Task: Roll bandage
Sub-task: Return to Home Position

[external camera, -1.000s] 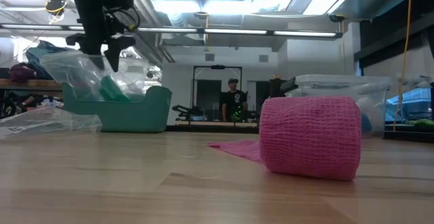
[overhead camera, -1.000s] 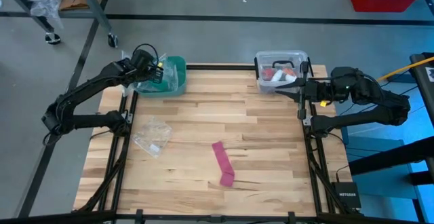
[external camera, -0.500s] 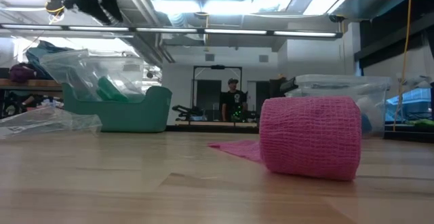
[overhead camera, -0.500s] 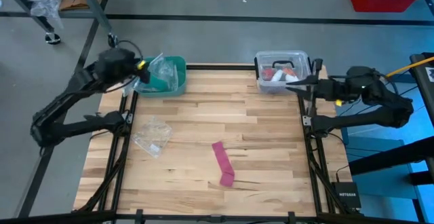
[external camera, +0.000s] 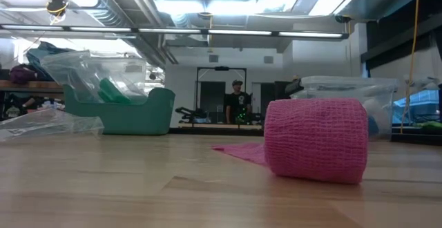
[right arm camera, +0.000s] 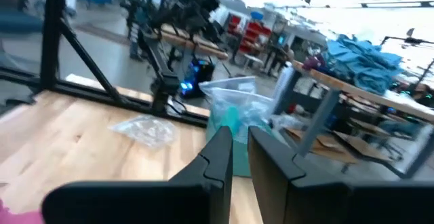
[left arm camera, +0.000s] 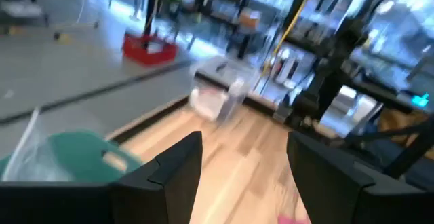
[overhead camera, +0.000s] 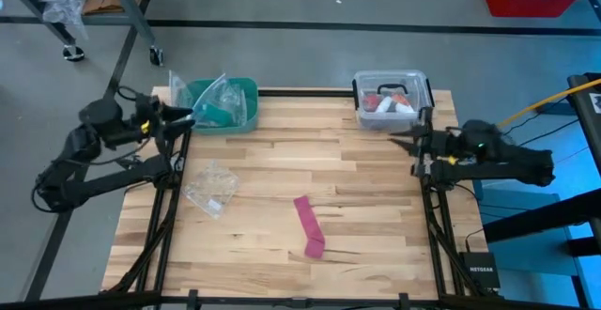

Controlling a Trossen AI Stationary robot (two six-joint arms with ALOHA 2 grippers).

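On the move, the left tool (overhead camera: 178, 117) hangs at the counter's (overhead camera: 329, 160) edge on its own side. Its fingers (left arm camera: 173, 173) are half open with nothing between them. Just ahead of it stands the green bin (overhead camera: 252, 103), and a transparent zip bag (overhead camera: 208, 94) stands up out of the bin, above its rim. Inside that bag is the bandage (external camera: 114, 90).

Through the film it shows as a teal-green, matte lump that looks like a compact roll, though the plastic hides its edges. It matches the bin's colour closely, so the bag's glare is the easier cue for finding it.

The bandage is likely very light, soft and squashy, and its matte cloth should give good grip. The film around it is slick, so a pinch through the bag could slide. The safer hold seems to be the bag's upper edge. For the bare roll, a light grip across its round side would keep the loose end from unwinding.

The right tool (overhead camera: 399, 141) sits across the counter from the left one, at the opposite edge. Its fingers (right arm camera: 218, 157) are nearly pressed together and hold nothing. Near it is a clear tub (overhead camera: 390, 75) of supplies. Well away from both tools lies a half-rolled pink strip (overhead camera: 310, 225), and a loose plastic bag (overhead camera: 211, 190) lies close to the left one, off to its side.
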